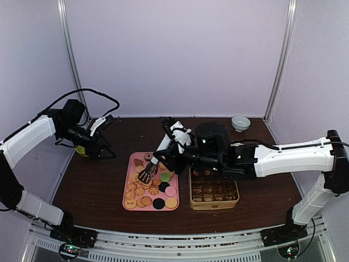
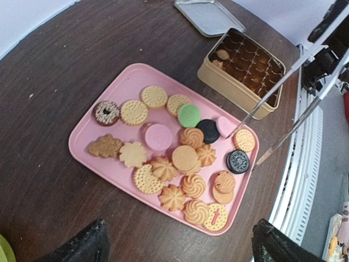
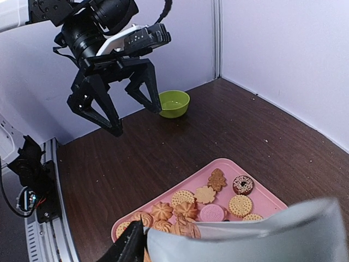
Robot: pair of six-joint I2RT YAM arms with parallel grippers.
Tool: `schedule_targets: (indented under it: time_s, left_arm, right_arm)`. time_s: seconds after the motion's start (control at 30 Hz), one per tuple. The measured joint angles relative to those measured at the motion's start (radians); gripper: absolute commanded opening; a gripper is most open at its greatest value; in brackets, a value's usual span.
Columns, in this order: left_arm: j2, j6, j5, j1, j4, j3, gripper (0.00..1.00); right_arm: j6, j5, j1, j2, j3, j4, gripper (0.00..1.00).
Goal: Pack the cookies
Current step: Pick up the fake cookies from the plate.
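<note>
The cookies (image 2: 185,158) lie on a pink tray (image 1: 132,164), mostly tan rounds and flowers with pink, green and black discs; more cookies sit in the grid of a gold tin (image 1: 214,191). My right gripper (image 1: 170,153) is shut on metal tongs (image 2: 289,71) above the tray. The tong tips stand apart in the air above the cookies. In the right wrist view the tongs (image 3: 262,234) fill the bottom beside one black finger (image 3: 124,246). My left gripper (image 1: 103,150) hangs open and empty left of the tray, with its fingers (image 2: 82,246) spread wide.
A green bowl (image 1: 82,150) stands at the left table edge behind the left gripper. A small white bowl (image 1: 240,123) is at the back right. The tin's lid (image 2: 210,16) lies flat beside the tin. Purple walls close in the back and sides.
</note>
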Motion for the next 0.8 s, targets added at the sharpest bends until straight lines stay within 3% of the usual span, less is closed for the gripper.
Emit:
schedule_targets:
  time_s: [0.27,0.8]
  left_arm:
    - [-0.005,0.005,-0.015,0.161,-0.003,-0.046,0.95]
    - [-0.007,0.008,-0.018,0.216,0.007,-0.071,0.97]
  right_arm:
    - [-0.069,0.098,0.034,0.133,0.097,-0.001,0.44]
    - [-0.15,0.195,0.045,0.267,0.159,-0.017,0.44]
